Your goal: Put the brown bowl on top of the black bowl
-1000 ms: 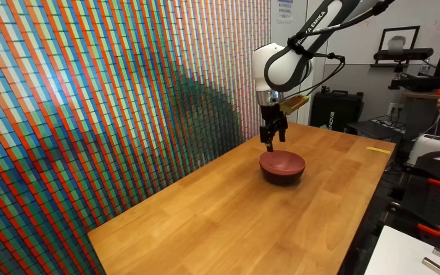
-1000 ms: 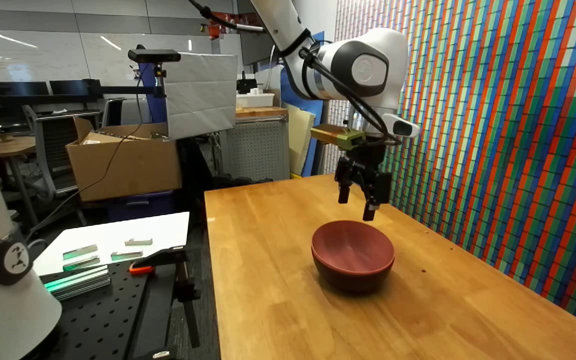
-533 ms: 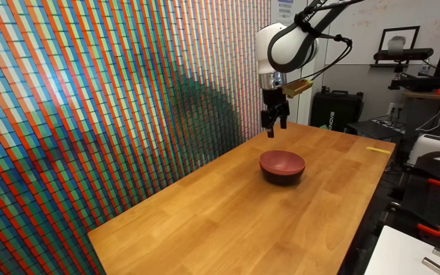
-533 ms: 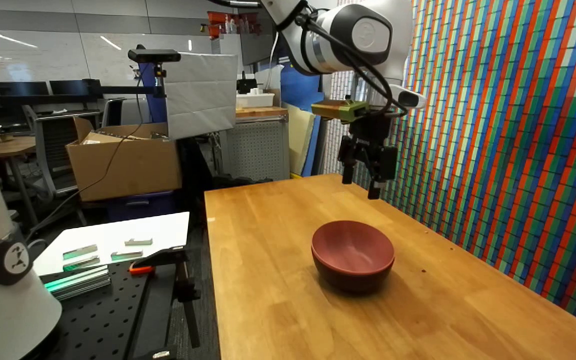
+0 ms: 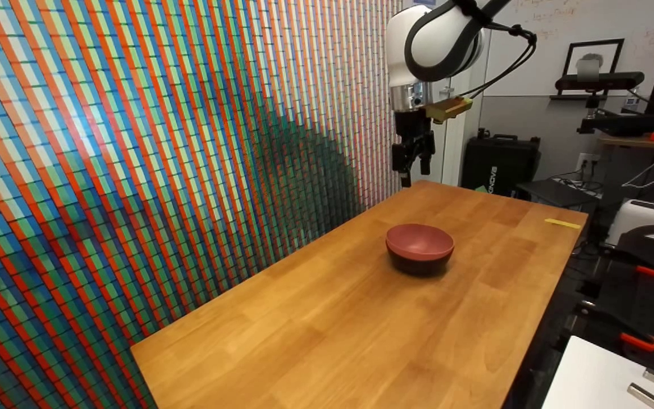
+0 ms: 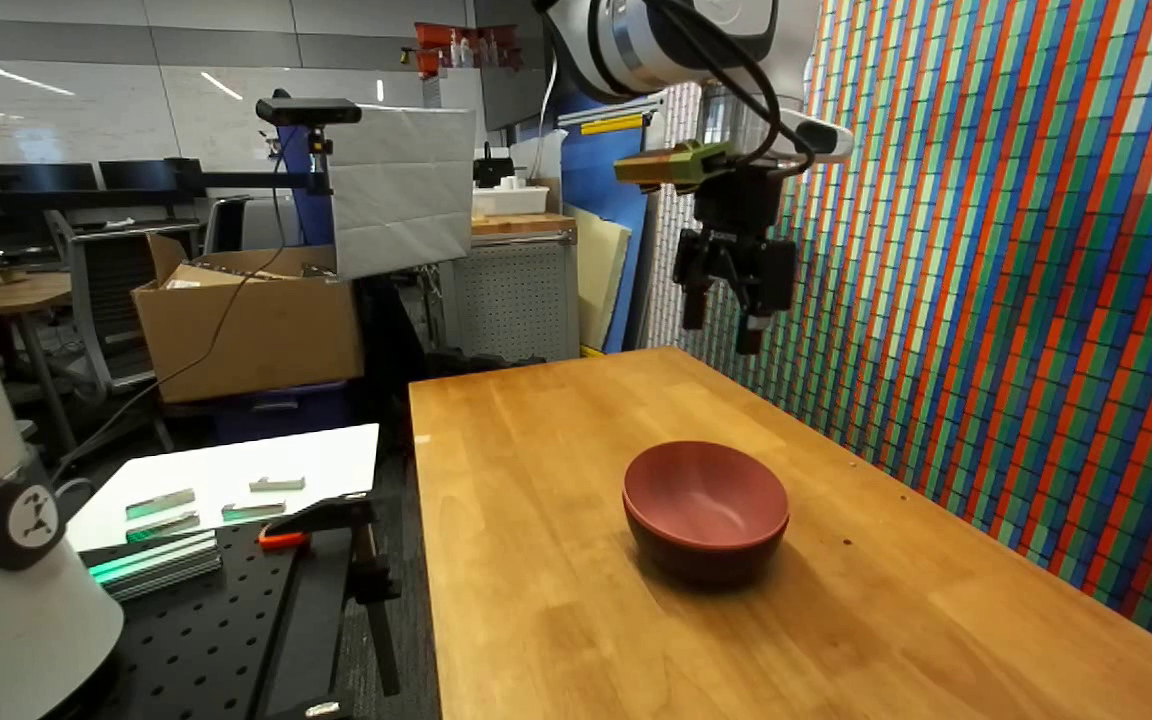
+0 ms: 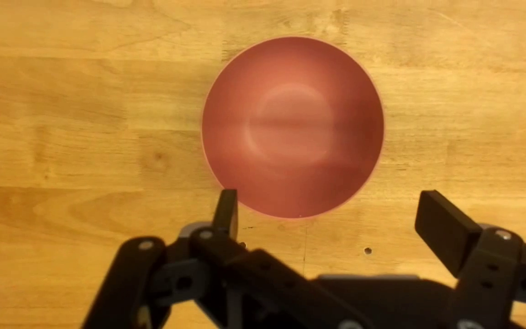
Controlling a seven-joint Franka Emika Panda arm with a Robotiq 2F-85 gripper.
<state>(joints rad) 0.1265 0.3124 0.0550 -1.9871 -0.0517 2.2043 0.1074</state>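
Beyond table (image 5: 315, 318), black case (image 5: 500, 162) reads "KINOVA"; claw (image 7: 328, 196) wide; brown bowl (image 6: 706, 495) nested in black bowl (image 6: 704, 568).

- In an exterior view, right of centre, brown bowl (image 5: 419, 241) on black bowl (image 5: 419, 267) blocks the way.
- Open air separates them from the claw (image 5: 415, 176) above.
- Patterned wall (image 5: 191, 142) bars the left.
- Room over the surface (image 5: 332, 352), lower centre.

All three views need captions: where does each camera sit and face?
In an exterior view: raised near an end of the table, looking lengthwise; arm and gripper show.
In an exterior view: opposite, facing roughly back; arm, gripper, perhaps its base show.
Wrist view: wrist-mounted, facing down into the brown bowl; gripper fingers show.
Both exterior views share the patterned wall and black bowl.
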